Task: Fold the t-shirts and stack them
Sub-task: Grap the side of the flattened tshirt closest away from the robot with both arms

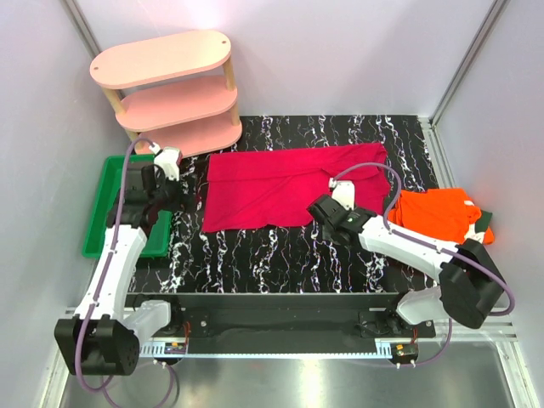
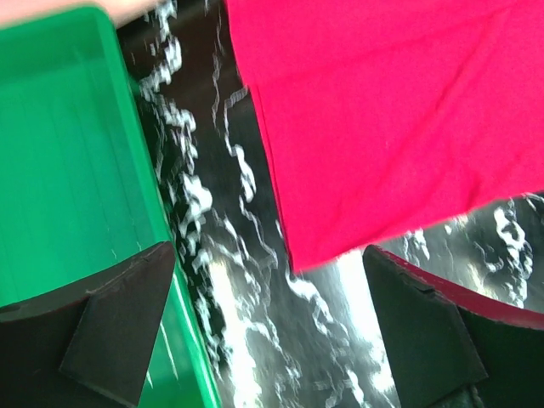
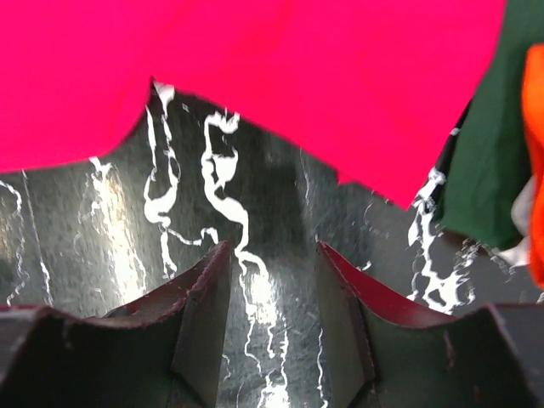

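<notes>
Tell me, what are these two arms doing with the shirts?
Two robot arms are folding t-shirts. The red shirt lies spread out on the table, gripped by neither. The left gripper hangs wide open at its left edge, the right gripper partly closed near its front edge. An orange shirt sits on a dark green shirt at the right.

To my left, a shallow green plastic tray [image 1: 100, 202] lies at the edge of the black tabletop with white marble veining [image 1: 280, 255]. Just beyond the tray stands a pink three-tier oval shelf [image 1: 161, 58].
</notes>
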Robot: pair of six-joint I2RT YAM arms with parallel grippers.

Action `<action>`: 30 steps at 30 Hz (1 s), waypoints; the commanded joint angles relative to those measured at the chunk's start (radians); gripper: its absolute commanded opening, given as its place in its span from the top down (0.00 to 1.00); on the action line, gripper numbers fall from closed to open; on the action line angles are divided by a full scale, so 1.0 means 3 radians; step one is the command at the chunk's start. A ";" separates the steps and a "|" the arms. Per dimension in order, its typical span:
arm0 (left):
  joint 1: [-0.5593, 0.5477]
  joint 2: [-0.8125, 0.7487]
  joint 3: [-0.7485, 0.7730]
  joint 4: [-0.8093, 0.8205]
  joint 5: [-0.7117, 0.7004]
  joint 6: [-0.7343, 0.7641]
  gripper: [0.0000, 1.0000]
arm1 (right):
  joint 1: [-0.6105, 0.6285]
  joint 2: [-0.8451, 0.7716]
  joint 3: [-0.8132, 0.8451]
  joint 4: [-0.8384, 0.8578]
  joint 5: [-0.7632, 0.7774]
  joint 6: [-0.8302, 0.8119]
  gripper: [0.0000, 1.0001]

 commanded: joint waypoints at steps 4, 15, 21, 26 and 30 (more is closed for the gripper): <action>0.0065 0.0245 -0.0037 -0.0634 0.0590 0.0069 0.01 | 0.0025 -0.0234 -0.0206 0.0128 -0.0080 0.0450 0.50; 0.0044 0.1007 0.0342 -0.0870 0.0610 0.0346 0.12 | -0.0123 0.0491 -0.0053 0.0041 0.0232 0.0660 0.52; 0.0044 0.1201 0.0423 -0.0896 0.0692 0.0280 0.12 | -0.0420 0.0696 -0.0002 0.0026 0.0182 0.0660 0.54; -0.0043 0.1308 0.0434 -0.0896 0.0728 0.0255 0.12 | -0.0578 0.0798 0.0085 0.0010 0.0110 0.0686 0.55; -0.0063 0.1411 0.0469 -0.0891 0.0723 0.0234 0.13 | -0.0594 0.1023 0.0279 -0.0041 0.0074 0.0614 0.55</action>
